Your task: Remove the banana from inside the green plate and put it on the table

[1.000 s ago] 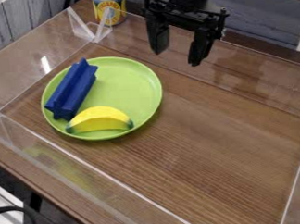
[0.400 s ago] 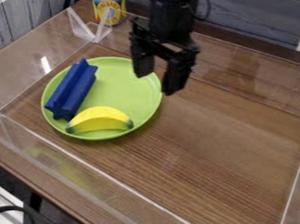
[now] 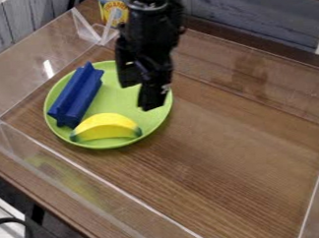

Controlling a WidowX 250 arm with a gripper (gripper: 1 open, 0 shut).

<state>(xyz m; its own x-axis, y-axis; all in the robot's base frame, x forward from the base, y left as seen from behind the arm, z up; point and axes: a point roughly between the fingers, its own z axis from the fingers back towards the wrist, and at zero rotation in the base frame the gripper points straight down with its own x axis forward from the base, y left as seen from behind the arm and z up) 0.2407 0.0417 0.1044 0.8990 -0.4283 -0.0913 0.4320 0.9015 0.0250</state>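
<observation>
The yellow banana (image 3: 108,126) lies in the near part of the lime-green plate (image 3: 64,125), curved with dark tips. My gripper (image 3: 139,85) hangs over the plate's right half, above and just behind the banana, with its two black fingers apart and nothing between them. One finger (image 3: 152,94) reaches low over the plate's right side. The brown wood-grain table (image 3: 235,148) spreads out to the right of the plate.
A blue rectangular block (image 3: 77,93) lies in the plate's left half. A yellow can (image 3: 113,8) stands behind the plate at the back. Low clear acrylic walls (image 3: 46,164) edge the table on the near and left sides.
The gripper has travelled left and toward the camera, from behind the plate to over its right half, and come lower. Its fingers have stayed apart. Banana and block have not moved.
</observation>
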